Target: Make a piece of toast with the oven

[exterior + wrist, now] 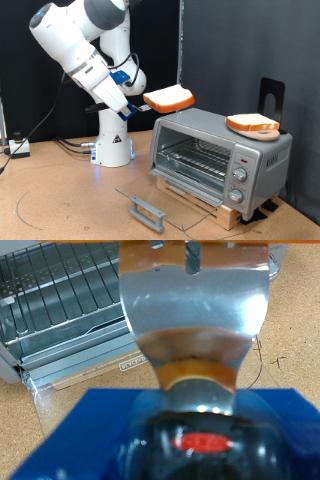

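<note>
- A white Franka robot arm (85, 50) rises from its white base (113, 140) at the exterior view's left, standing on a light brown wooden tabletop (60, 200), with cables trailing off toward that surface's left edge.
- Its two-finger gripper (122, 108) is clamped on a metal spatula carrying a squarish slice of pale bread with a golden-brown crust, the piece of toast (170, 99), held roughly level in the air above the oven's upper left corner, not touching it.
- A glass drop-down door with a grey bar handle (148, 211) lies fully open, flat on the tabletop near its front edge.
- The boxy silver countertop toaster oven (220, 155) stands right of centre, its wire rack (195, 158) bare.
- A second, similar slice (252, 124) rests on a round beige plate (256, 132) on the oven's top, at its right end.
- In the wrist view, the wide metal spatula blade fills the centre of the frame, with the open oven and its rack (60, 295) beyond.
</note>
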